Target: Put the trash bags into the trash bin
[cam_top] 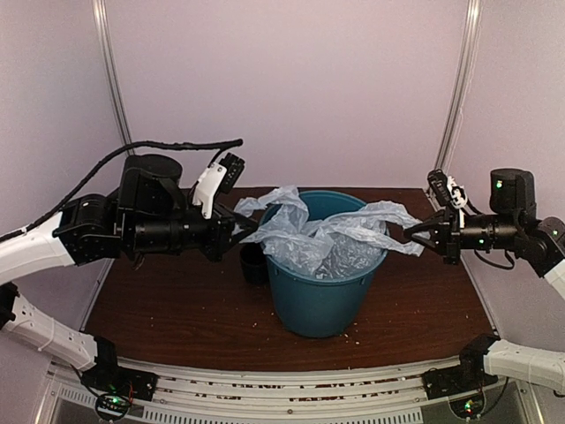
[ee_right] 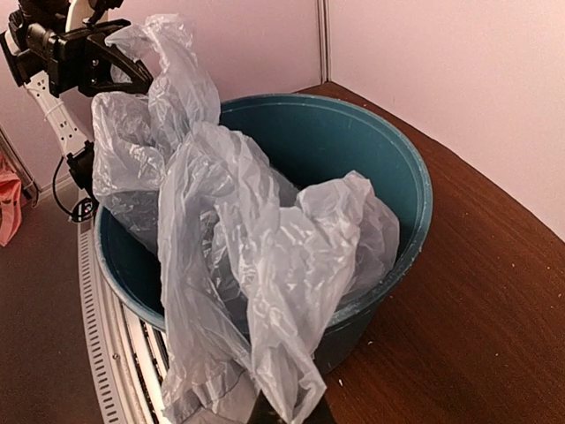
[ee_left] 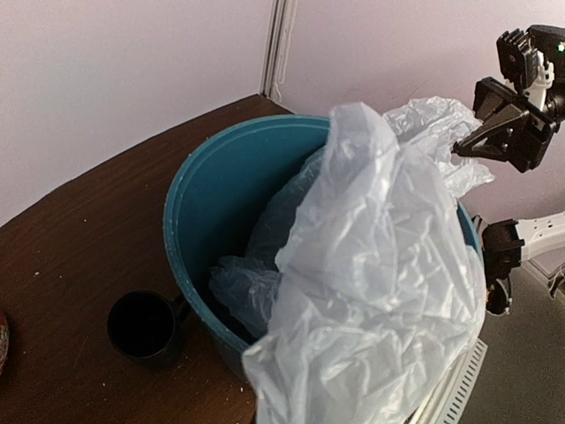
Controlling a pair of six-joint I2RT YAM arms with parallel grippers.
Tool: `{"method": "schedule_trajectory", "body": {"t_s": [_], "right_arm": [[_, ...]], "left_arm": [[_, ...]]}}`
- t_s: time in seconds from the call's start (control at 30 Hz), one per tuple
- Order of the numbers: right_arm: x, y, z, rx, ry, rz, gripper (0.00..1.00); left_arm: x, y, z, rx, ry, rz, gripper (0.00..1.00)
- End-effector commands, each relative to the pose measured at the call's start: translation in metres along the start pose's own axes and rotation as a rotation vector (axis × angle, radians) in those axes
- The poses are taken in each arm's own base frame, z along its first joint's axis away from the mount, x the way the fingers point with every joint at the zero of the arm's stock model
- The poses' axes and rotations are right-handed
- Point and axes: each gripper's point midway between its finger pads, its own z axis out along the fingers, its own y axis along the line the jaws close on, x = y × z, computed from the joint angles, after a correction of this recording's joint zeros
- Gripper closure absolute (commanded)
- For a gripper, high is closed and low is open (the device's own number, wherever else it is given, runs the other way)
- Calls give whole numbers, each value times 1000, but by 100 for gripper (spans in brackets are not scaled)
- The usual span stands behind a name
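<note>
The bag (ee_left: 380, 291) is filling the lower right of the left wrist view, hiding the left gripper (ee_right: 139, 78) there. At the bottom of the right wrist view it is masking most of the right gripper (ee_left: 461, 148). It is covering the floor of the bin (cam_top: 318, 300). The bin is hiding part of the mug (cam_top: 254, 263). The left edge is cutting off a reddish thing (ee_left: 3, 344).

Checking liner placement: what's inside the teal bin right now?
Only the pale plastic bag, crumpled inside the teal bin, with its edges draped over the rim on both sides. The plastic hides the bin floor and anything beneath.

Crinkly thin translucent plastic — trash bag (cam_top: 328, 237); smooth teal plastic — trash bin (cam_top: 318, 300); dark matt wood-grain table (cam_top: 177, 309).
</note>
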Motion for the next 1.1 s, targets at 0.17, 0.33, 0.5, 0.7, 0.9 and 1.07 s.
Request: {"method": "schedule_trajectory", "body": {"t_s": [0.17,0.33,0.5,0.7,0.9,1.07], "right_arm": [[24,2,3,-14,64,-12,100],[27,-4,-2,38,76,-36,100],[37,-18,-1,112,120,-73,100],[42,-18,5,86,139,-85,100],[39,-20,4,92,148,-124,100],[47,-32,5,143,190,-160,100]], "left_arm": [[33,14,-7,-35,50,-16,100],[43,16,-14,-29,54,-11,100],[51,21,-16,-38,58,6,100],[61,20,-12,-25,63,2,100],[63,19,-4,-17,55,17,100],[61,20,5,-41,60,38,100]]}}
